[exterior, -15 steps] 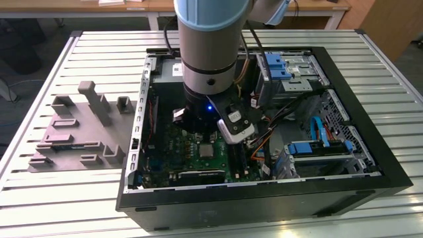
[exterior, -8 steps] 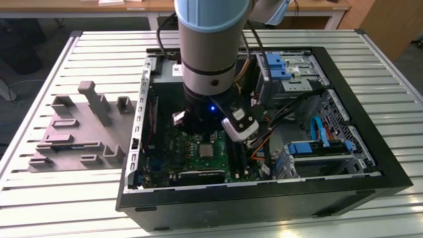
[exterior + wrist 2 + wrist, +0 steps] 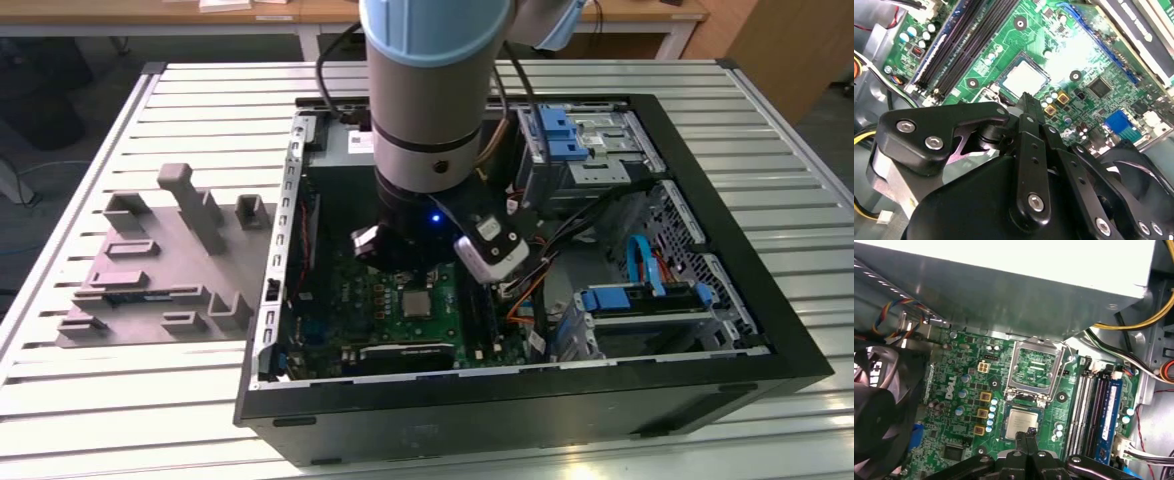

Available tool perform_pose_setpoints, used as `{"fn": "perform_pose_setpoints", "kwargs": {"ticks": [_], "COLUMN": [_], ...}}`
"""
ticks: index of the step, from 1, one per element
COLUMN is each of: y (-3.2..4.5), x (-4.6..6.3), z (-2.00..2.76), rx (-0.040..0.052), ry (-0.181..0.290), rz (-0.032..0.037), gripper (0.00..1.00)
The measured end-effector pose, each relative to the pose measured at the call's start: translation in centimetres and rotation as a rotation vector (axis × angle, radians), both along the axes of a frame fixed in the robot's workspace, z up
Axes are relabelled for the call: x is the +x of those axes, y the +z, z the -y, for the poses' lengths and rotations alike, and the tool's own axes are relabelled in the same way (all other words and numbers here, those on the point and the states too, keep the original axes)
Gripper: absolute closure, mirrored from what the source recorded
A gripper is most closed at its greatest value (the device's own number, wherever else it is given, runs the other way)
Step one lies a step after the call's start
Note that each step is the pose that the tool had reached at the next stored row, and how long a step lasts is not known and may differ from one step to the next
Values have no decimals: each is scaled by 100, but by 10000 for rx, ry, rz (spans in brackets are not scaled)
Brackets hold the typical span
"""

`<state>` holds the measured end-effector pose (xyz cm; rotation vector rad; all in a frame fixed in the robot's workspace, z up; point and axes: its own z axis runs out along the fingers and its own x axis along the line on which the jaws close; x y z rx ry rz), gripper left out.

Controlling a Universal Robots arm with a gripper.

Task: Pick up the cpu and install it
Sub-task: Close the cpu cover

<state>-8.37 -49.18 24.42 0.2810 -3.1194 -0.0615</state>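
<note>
First wrist view: the cpu [image 3: 1021, 423] lies flat in its socket on the green motherboard [image 3: 969, 405], its silver-grey lid facing up. The hinged socket cover [image 3: 1035, 367] stands open just beside it, showing the green motherboard through a bright metal frame. The second wrist view shows the same chip [image 3: 1024, 79] seated squarely in the socket, strongly lit and glaring.

The claw [image 3: 1029, 435] hangs directly over the near edge of the chip. Its black fingertips are pressed together with no gap and nothing between them, so it is clenched and empty.

Handling, as a judgement: the chip looks light, rigid and thin, with a smooth metal top that would be slippery. The contact side is likely fragile, so any hold belongs on the opposite thin edges, kept level.

Surroundings: dark memory slots [image 3: 1085, 405] run alongside the socket, with small cylindrical capacitors [image 3: 992, 408] and yellow square components on its other side. A black fan [image 3: 876, 415] sits at the board's edge.

The exterior view shows the arm [image 3: 427, 110] reaching down into the open black computer case [image 3: 747, 310], which rests on a slatted metal worktop [image 3: 134, 400]. A grey moulded tray [image 3: 160, 265] with upright blocks lies beside the case, on the exterior view's left.
</note>
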Motion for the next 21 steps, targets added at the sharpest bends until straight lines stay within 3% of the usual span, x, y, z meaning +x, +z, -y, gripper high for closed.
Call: {"fn": "perform_pose_setpoints", "kwargs": {"ticks": [13,21], "y": [-11,-20], "x": [90,111], "z": [-23,-23], "rx": [0,5], "ry": [13,992], "rz": [0,1], "gripper": [89,89]}}
